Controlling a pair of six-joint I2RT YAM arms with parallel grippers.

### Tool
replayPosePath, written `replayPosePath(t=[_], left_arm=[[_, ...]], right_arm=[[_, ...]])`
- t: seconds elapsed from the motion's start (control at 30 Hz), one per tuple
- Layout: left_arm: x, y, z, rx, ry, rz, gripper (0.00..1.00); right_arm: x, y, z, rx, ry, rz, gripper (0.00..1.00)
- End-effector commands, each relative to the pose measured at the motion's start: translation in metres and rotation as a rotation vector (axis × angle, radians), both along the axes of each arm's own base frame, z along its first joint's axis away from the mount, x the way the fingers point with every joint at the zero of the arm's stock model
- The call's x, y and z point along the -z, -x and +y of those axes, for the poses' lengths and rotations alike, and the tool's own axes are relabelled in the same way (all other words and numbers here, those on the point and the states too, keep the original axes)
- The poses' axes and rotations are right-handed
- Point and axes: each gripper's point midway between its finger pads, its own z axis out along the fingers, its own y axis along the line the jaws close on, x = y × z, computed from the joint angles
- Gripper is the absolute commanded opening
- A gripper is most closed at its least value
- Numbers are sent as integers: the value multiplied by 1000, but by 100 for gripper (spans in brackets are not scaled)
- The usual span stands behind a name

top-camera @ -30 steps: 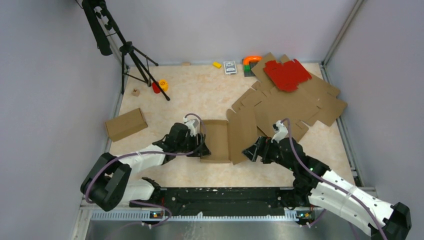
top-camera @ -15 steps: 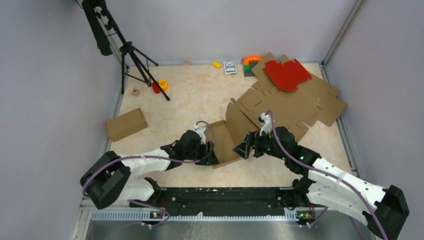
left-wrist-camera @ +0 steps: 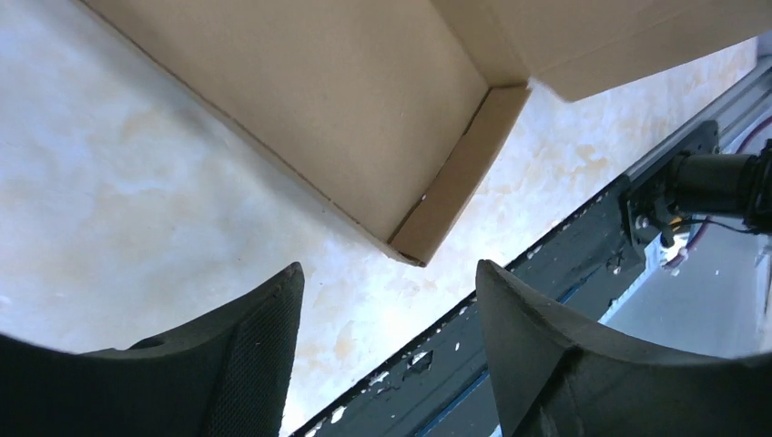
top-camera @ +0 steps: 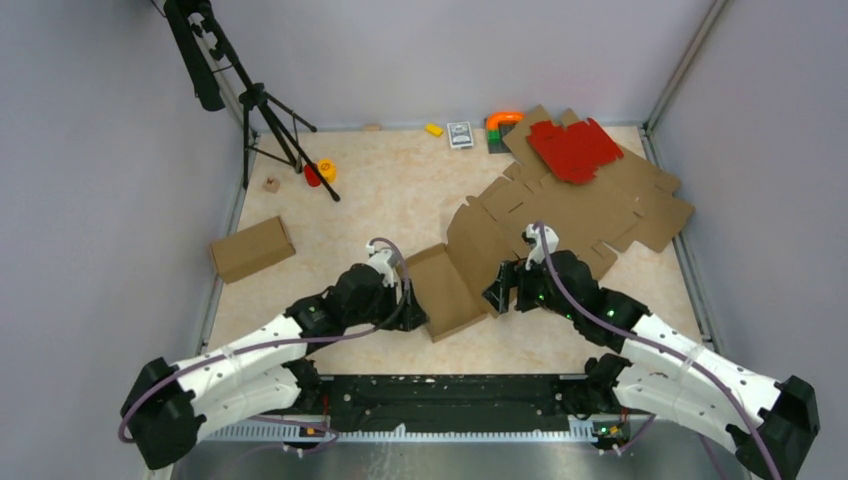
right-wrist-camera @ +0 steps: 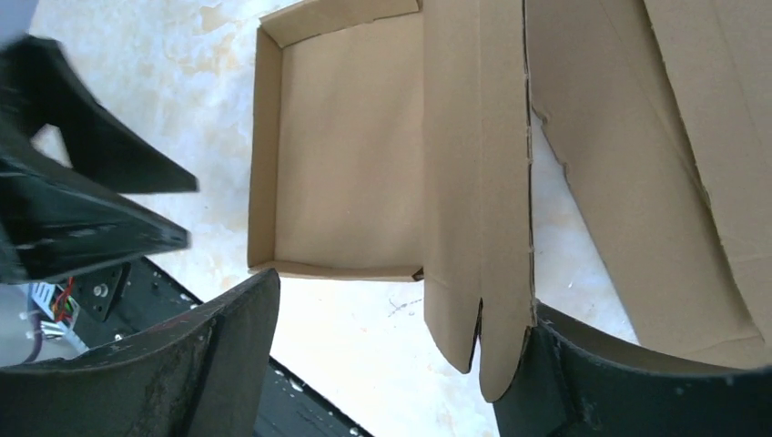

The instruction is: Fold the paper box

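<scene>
Paper box (top-camera: 440, 290) sits half-formed near the front centre of the bench (top-camera: 400, 190), flanked by the left pincer (left-wrist-camera: 390, 269) and right pincer (right-wrist-camera: 401, 300), both wide and holding nothing. Risk: the unheld walls spring flat, or a nudge skids the box across the smooth mottled top into the loose cardboard pile (top-camera: 600, 210). Grey walls close in, with a tripod (top-camera: 255, 110) at far left.

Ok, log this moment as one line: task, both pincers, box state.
task: fold paper box | left pincer: open, at tray corner | right pincer: open, by lid flap | state: walls up, lid unclosed
</scene>
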Motion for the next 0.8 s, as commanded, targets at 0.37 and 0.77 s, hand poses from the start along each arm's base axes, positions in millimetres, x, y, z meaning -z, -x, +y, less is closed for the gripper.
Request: replayPosePath(t=[0.37, 0.77], left_arm=[[-123, -124, 1, 42, 13, -608, 72], [-117, -211, -57, 572, 22, -747, 73]], right_arm=[[-5, -8, -5, 46, 78, 35, 58], [1, -4, -1, 54, 77, 101, 48]])
